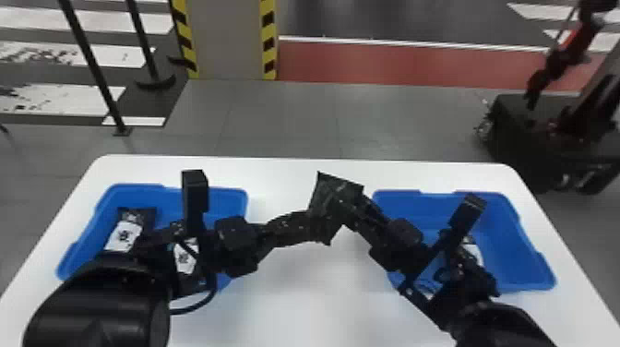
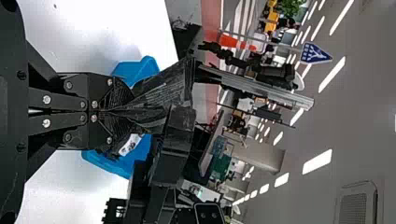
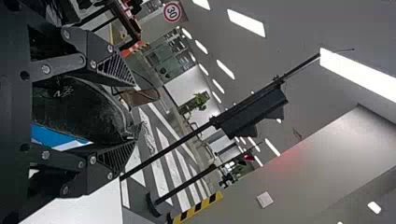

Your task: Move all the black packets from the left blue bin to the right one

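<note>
Left gripper (image 1: 276, 230) clamped on black packet (image 1: 300, 226) over white table (image 1: 295, 300); right gripper (image 1: 357, 210) spread, packet between its fingers. More packets (image 1: 123, 236) in left blue bin (image 1: 226, 194); right blue bin (image 1: 512, 244) beyond right arm.

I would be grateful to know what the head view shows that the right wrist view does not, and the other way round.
Head view: the right blue bin, white-labelled packets in the left blue bin, and a strip of red floor.

Right wrist view: a traffic light, a round red-rimmed sign, a green plant and ceiling lights.

Both: the right gripper, the black packet held by the left gripper, the white table, crosswalk stripes and yellow-and-black striping.
</note>
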{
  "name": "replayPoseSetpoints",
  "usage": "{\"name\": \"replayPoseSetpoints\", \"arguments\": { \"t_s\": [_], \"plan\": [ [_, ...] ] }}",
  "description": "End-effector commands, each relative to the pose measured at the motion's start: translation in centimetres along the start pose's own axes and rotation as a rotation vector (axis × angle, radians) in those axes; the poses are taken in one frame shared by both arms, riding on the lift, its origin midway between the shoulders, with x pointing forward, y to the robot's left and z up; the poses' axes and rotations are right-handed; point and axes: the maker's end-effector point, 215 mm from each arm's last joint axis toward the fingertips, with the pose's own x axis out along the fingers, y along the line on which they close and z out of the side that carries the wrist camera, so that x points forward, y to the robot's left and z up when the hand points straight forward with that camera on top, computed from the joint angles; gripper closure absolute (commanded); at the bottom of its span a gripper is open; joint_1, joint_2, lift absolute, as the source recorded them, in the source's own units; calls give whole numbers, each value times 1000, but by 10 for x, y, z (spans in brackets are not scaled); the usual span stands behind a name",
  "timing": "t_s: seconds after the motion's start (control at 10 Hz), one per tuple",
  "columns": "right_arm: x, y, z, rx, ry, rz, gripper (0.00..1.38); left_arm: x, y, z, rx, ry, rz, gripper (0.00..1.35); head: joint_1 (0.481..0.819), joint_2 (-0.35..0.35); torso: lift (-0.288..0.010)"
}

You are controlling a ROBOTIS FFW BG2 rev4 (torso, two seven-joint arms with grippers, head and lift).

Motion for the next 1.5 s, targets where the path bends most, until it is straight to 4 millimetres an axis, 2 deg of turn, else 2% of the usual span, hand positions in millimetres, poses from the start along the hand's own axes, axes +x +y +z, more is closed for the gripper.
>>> {"name": "replayPoseSetpoints", "arguments": {
  "t_s": [0.0,0.2,0.3,0.4,0.5,0.6,0.8,1.0,1.1,1.3,1.4],
  "plan": [
    [-1,0,1,-3,-7,-1,1297,3,-1,2,4,-2,-6,1207,695,-37,-110],
    [-2,-1,11,-22,-39,0,1274,3,-2,-1,-15,-5,-8,1190,695,-43,-110],
    [-2,0,13,-25,-42,2,1274,1,1,-5,-29,-6,6,866,695,-46,-110],
    [-2,-1,16,-24,-53,2,1274,-7,8,-9,-38,-15,37,417,695,-47,-110],
    [-8,-6,19,-20,-65,-9,1274,-20,17,-17,-53,-22,72,111,695,-44,-110],
    [-20,-19,27,-37,-73,-40,1274,-33,23,-25,-65,-27,100,90,695,-34,-110],
    [-58,-66,39,-77,-67,-158,1274,-67,37,-29,-71,-56,164,153,695,-35,-110],
    [-98,-125,31,-91,-16,-298,1276,-107,54,-28,-55,-49,252,154,695,-61,-110],
    [-111,-149,22,-81,13,-344,1274,-130,65,-30,-46,-42,305,154,695,-71,-110],
    [-131,-192,25,-97,8,-446,1259,-169,83,-26,-22,-37,395,154,695,-67,-110],
    [-139,-202,32,-108,2,-482,791,-181,90,-28,-19,-26,424,154,695,-64,-110]
  ]
}}
